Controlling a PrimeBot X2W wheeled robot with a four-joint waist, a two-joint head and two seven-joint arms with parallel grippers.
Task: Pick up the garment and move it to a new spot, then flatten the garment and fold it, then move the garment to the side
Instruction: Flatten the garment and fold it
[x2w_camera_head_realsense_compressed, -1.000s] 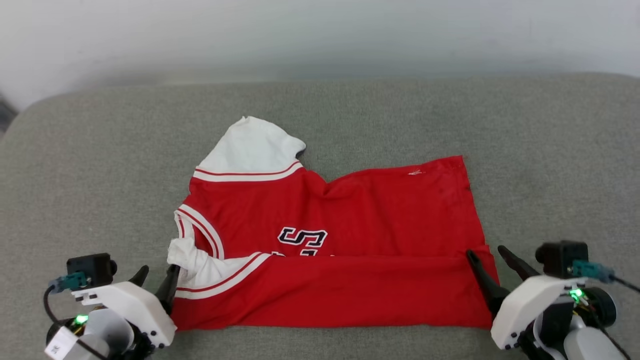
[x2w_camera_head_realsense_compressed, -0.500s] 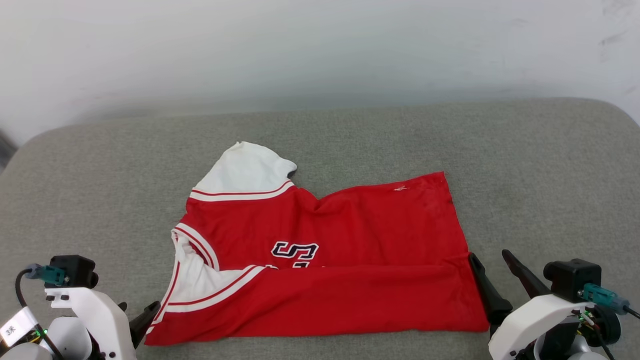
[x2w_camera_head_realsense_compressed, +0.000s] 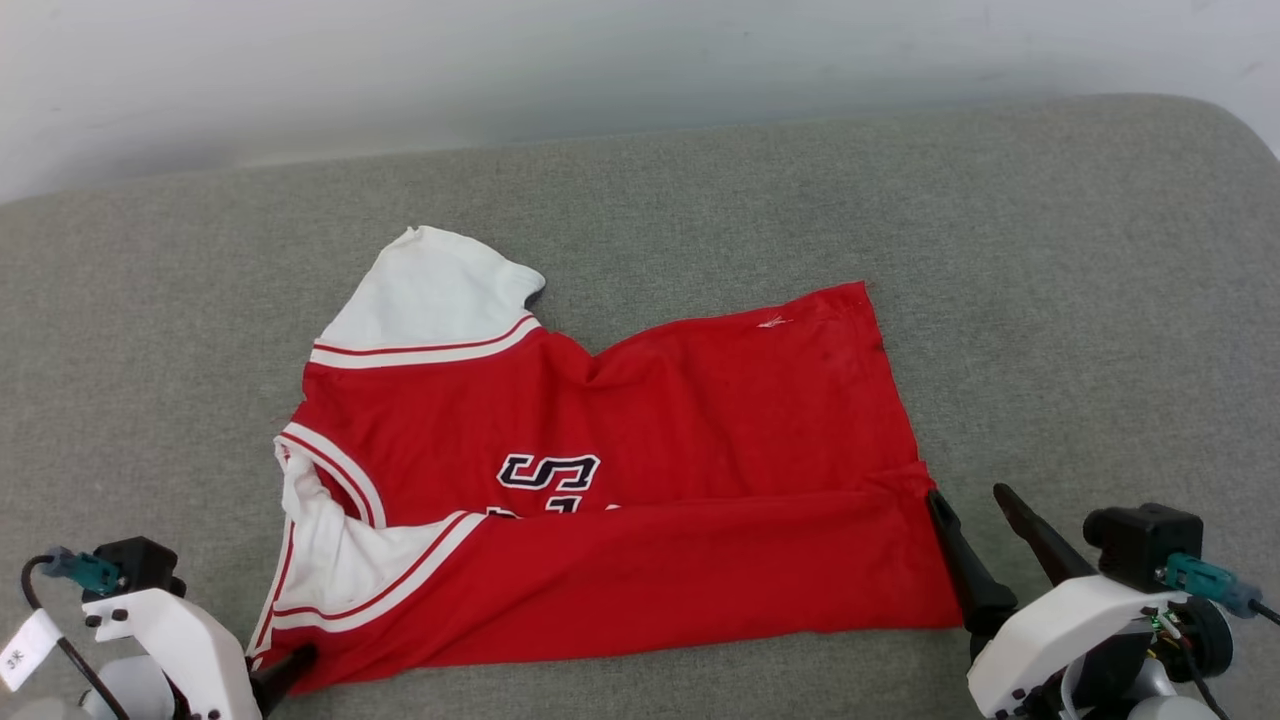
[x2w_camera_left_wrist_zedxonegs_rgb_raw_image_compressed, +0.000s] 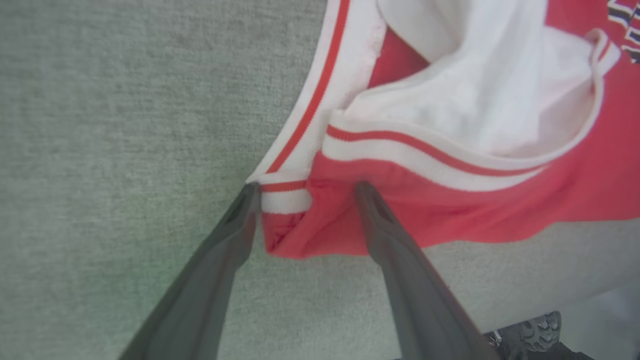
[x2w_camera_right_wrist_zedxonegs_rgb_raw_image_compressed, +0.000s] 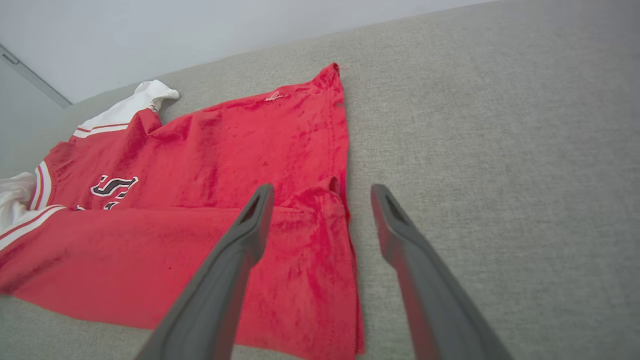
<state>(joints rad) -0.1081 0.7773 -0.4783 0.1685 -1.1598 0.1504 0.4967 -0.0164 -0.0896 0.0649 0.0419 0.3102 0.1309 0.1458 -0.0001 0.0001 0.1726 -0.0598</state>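
Head view: the garment (x2w_camera_head_realsense_compressed: 640, 480) lies on the cushion (x2w_camera_head_realsense_compressed: 1050, 250), its near half folded over and partly hiding the letters (x2w_camera_head_realsense_compressed: 548, 472); the right gripper (x2w_camera_head_realsense_compressed: 968, 493) stands open at its near right corner. Left wrist view: the left gripper (x2w_camera_left_wrist_zedxonegs_rgb_raw_image_compressed: 305, 187), open, straddles the near left corner, where a grab may catch one layer only. Right wrist view: the hem layers blur together.
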